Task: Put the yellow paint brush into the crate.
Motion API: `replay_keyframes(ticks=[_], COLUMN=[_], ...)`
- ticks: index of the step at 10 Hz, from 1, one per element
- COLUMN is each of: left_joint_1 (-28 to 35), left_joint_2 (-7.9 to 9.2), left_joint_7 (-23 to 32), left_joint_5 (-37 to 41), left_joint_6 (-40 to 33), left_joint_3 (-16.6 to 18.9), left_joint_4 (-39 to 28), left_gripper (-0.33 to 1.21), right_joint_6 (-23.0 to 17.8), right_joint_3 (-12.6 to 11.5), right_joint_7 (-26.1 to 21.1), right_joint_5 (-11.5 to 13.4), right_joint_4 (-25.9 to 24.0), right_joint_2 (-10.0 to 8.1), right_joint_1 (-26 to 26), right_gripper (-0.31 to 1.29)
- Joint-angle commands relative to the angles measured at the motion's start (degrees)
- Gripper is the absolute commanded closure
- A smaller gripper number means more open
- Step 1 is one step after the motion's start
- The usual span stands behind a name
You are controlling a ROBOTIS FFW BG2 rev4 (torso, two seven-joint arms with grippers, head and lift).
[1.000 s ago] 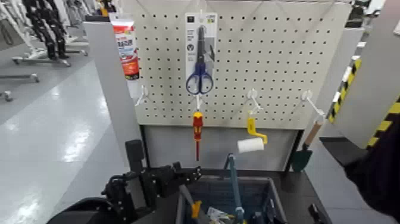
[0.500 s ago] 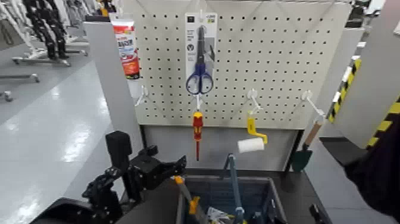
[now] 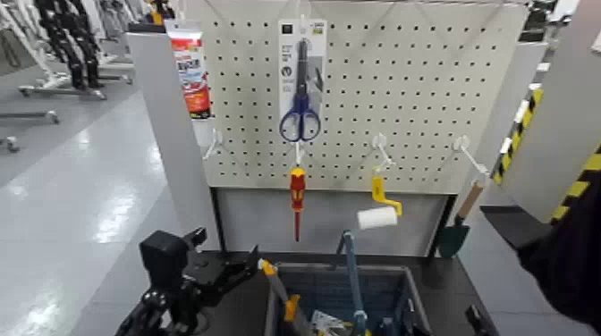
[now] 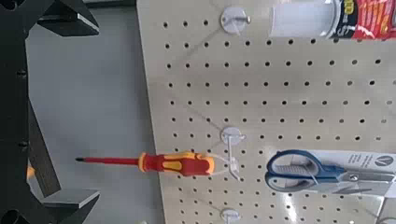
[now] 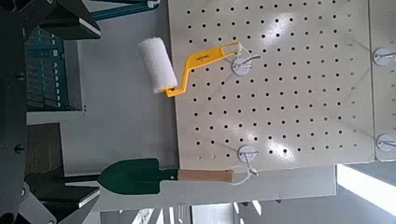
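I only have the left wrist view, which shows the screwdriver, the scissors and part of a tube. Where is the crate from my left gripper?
Observer: The head view shows the crate low in front of the pegboard; your left gripper is by its left rim.

Operator: Anything leaning there?

Observer: Yes, a long grey item with a yellow band and an orange end sticks up at that rim. I can't tell whether it's the brush.

Operator: What hangs right of the screwdriver?

Observer: A yellow-handled roller, then a green trowel.
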Motion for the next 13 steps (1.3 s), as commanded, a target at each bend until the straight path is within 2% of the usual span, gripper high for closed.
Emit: replay_keyframes(ticks=[1,8,10,13], left_joint_1=[4.7,10.94,11.02,11.64], left_joint_2=[0.36,0.01,0.01,-0.08], left_joint_7=[4.48,10.46,10.63,11.34], left_joint_5=[-2.8,-5.88,-6.41,-6.41], left_joint_6=[-4.53,-9.63,-10.42,-11.3], left_joint_3=[0.87,0.6,0.34,0.08], left_joint_4=[-0.12,-0.56,-0.56,-0.74], left_gripper=[0.09,0.09,0.09,0.09], right_joint_6=[0.0,1.05,1.84,1.67], right_joint_3=[-0.08,-0.34,-1.22,-1.31], right_joint_7=[0.01,0.18,2.91,2.29], right_joint_5=[0.0,0.09,0.53,1.05], right_joint_4=[-0.09,-1.23,-1.67,-1.85], right_joint_2=[-0.11,-0.19,0.42,0.6], right_joint_1=[0.09,0.53,0.53,0.79], right_gripper=[0.13,0.13,0.13,0.13])
